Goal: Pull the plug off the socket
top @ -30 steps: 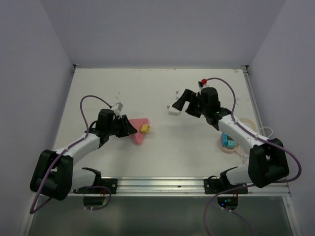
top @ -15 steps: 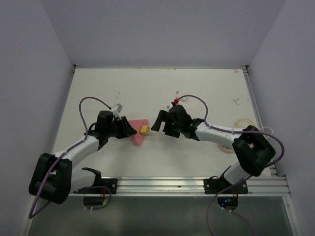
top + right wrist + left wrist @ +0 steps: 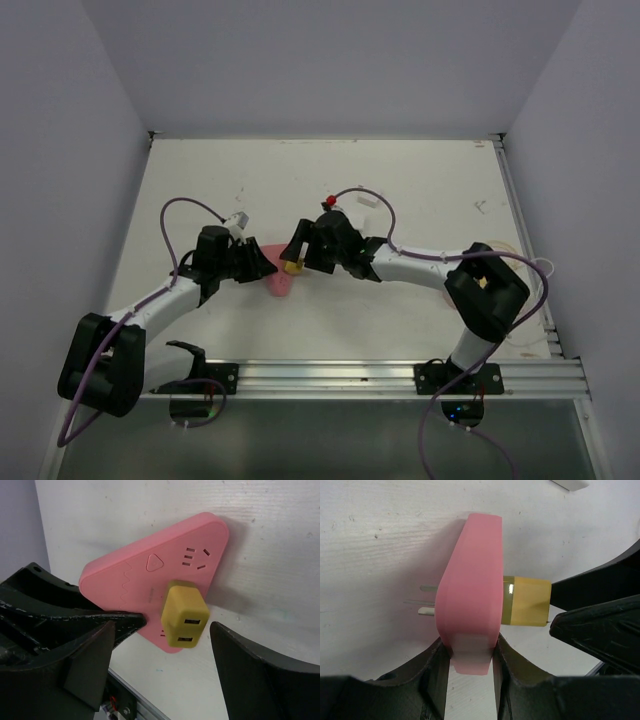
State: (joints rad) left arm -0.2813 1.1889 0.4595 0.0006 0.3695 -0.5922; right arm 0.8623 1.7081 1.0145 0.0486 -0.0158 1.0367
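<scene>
Two right tool (image 3: 162, 630) fingers (image 3: 90, 665) straddle plug (image 3: 184, 614) edges, seemingly with clearance.

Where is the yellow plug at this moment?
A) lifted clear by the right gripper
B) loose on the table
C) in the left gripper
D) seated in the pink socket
D: the yellow plug sits in the pink socket, with the right gripper open on either side of it.
</scene>
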